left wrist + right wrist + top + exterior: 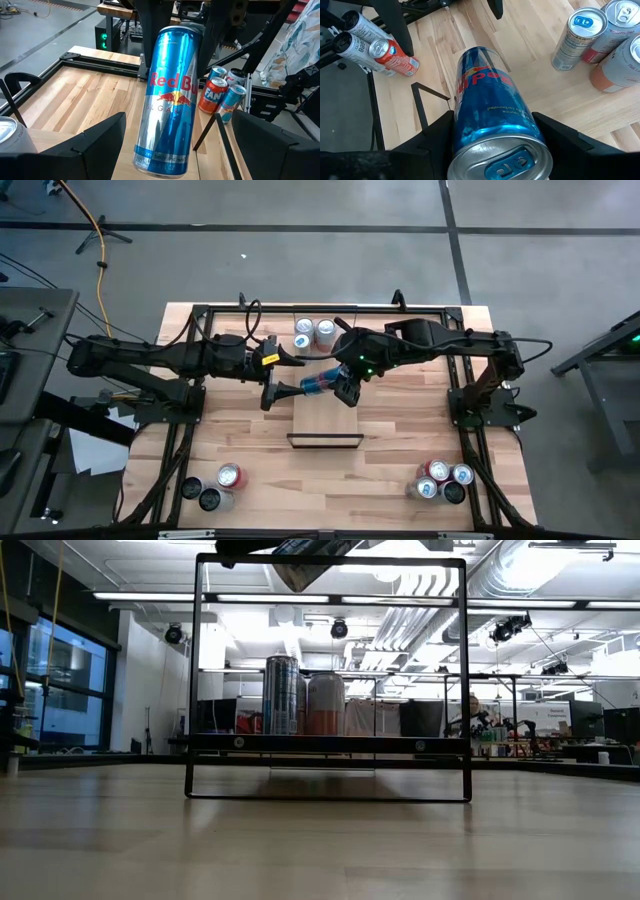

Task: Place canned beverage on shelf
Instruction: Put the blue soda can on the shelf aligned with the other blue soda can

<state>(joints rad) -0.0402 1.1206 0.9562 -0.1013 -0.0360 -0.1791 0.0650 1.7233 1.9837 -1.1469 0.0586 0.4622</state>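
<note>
Butcher-block tabletop (400, 450) over grey floor (300, 260)

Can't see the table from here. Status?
Right claw shut on Red Bull can above shelf. Left claw open at its base. Three cans already shelved.

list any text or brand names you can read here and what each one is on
"Red Bu": blue can held by the right gripper, rest of the name turned away.
"SUGA": same can, below the logo.
"FAN": orange can on the table.
Fine print on the other cans: too small to read.
</note>
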